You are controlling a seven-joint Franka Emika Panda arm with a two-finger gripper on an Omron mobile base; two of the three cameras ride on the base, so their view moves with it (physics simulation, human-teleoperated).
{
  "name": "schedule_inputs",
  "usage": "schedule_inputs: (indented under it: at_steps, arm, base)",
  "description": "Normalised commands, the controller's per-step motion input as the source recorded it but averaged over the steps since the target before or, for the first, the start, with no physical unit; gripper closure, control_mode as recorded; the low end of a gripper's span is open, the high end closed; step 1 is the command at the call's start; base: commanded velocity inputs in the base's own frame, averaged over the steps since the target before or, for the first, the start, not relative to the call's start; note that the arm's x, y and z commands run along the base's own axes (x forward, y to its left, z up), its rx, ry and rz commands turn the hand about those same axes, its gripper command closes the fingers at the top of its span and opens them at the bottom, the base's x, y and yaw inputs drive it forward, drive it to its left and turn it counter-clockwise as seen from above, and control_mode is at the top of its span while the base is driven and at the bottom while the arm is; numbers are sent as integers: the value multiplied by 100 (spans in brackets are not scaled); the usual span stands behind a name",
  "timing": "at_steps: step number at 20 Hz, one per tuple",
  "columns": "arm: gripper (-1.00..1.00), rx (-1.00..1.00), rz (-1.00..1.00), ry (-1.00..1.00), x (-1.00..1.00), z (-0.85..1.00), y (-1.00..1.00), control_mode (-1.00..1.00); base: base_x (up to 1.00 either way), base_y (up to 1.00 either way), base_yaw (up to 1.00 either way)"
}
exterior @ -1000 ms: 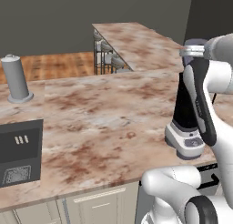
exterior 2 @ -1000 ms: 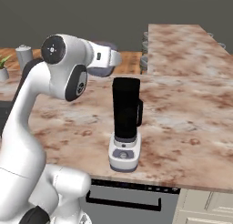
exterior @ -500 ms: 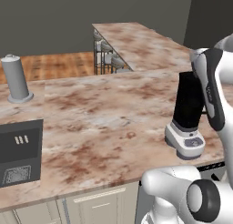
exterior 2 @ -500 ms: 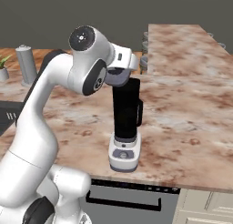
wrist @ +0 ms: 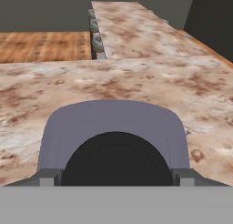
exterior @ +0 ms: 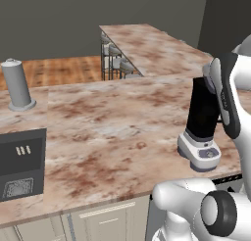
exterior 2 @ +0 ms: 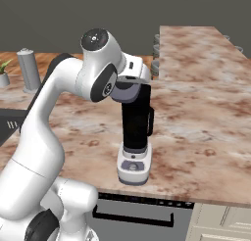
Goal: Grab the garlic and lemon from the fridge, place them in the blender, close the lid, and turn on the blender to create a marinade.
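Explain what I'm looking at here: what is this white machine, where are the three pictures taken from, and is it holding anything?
It is a white robot arm in a rendered kitchen. Two cameras ride behind it, left and right; the third sits on its hand. On the marbled counter stands a blender with a black jar on a pale base, and further off a grey canister. The gripper holds a blue-grey lid with a black round centre between its wide-set fingers. In the right view the lid sits at the top of the blender jar; whether it is fully seated I cannot tell.
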Motion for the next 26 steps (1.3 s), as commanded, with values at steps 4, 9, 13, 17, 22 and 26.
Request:
schedule_inputs:
  at_steps: [4,9,13,17,22,26]
  arm:
    - [100,-1,0,20,2,0,2,-100]
    - [100,0,2,6,45,0,-1,-100]
    - [100,0,8,5,47,0,-7,-100]
    - [100,0,11,2,26,-6,-16,-100]
    - [100,0,10,7,22,-11,-14,-100]
    - [100,0,8,10,18,-5,-15,-100]
  base:
    - [0,0,0]
    - [0,0,0]
    - [0,0,0]
    - [0,0,0]
    - [0,0,0]
    - [0,0,0]
